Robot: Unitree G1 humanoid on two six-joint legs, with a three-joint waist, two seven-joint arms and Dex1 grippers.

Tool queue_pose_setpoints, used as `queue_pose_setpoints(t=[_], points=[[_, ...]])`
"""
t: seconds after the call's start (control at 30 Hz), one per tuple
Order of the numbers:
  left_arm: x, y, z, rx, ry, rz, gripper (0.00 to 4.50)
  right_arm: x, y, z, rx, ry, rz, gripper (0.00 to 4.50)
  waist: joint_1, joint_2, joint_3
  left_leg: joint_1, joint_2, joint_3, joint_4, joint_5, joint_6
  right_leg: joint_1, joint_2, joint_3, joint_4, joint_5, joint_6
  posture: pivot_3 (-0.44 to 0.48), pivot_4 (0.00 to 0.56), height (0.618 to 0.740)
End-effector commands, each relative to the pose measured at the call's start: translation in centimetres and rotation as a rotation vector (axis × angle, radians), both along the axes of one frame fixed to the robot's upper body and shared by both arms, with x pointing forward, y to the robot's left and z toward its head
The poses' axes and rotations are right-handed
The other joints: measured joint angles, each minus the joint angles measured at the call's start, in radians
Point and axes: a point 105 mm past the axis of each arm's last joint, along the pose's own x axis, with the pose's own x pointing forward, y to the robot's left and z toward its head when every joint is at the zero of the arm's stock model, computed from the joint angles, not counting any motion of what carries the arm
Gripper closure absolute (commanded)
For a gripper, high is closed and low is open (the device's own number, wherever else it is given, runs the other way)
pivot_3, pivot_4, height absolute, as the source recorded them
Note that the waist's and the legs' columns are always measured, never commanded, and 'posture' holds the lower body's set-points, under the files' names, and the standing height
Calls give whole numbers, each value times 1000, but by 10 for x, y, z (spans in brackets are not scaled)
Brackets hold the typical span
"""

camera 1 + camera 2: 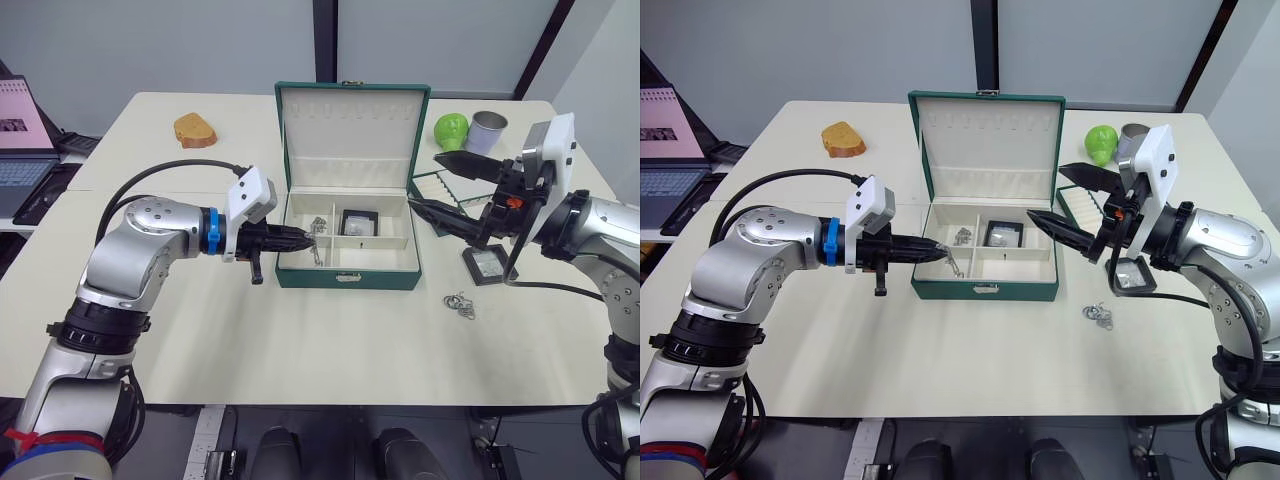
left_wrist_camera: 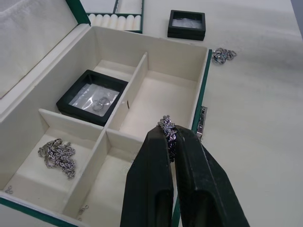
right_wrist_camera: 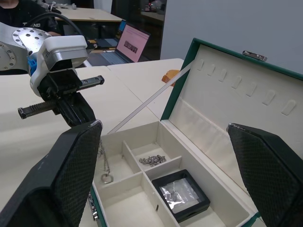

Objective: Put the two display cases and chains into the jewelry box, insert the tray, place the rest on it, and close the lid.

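Note:
The dark green jewelry box (image 1: pixel 347 270) stands open mid-table, its lid (image 1: pixel 352 130) upright. One display case (image 1: pixel 358 222) lies in a back compartment, and a chain heap (image 2: pixel 57 155) lies in the back-left one. My left gripper (image 1: pixel 305 240) is shut on a second chain (image 2: pixel 167 130), which dangles over the box's front-left compartment. My right gripper (image 1: pixel 425 181) is open wide at the box's right end, holding nothing. Below it on the table lies the other display case (image 1: pixel 486 263). The silvery rings (image 1: pixel 461 304) sit nearer the front. The tray (image 1: pixel 1080 205) lies behind the right gripper, partly hidden.
A piece of bread (image 1: pixel 195 129) lies at the back left. A green round object (image 1: pixel 451 129) and a metal cup (image 1: pixel 487 131) stand at the back right. A laptop (image 1: pixel 25 140) sits on a side desk to the left.

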Motion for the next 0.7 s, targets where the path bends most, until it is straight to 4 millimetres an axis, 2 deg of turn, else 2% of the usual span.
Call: queue_pose_setpoints(t=[0.03,0.37,0.63,0.7], points=[[3,3,4,2,-42,18,4499,-7,-2,11,2,-49,3,0,0,0,0,0,0,0,0,0,0,0,0,0,0,0,0,0,150,740],[11,13,-7,20,-46,86,4499,-9,-1,10,-5,-35,33,0,0,0,0,0,0,0,0,0,0,0,0,0,0,0,0,0,150,740],[15,14,-9,8,-47,119,4499,-30,11,7,-25,25,175,0,0,0,0,0,0,0,0,0,0,0,0,0,0,0,0,0,150,740],[16,15,-9,6,-49,126,3952,-30,11,6,-29,32,175,0,0,0,0,0,0,0,0,0,0,0,0,0,0,0,0,0,150,740]])
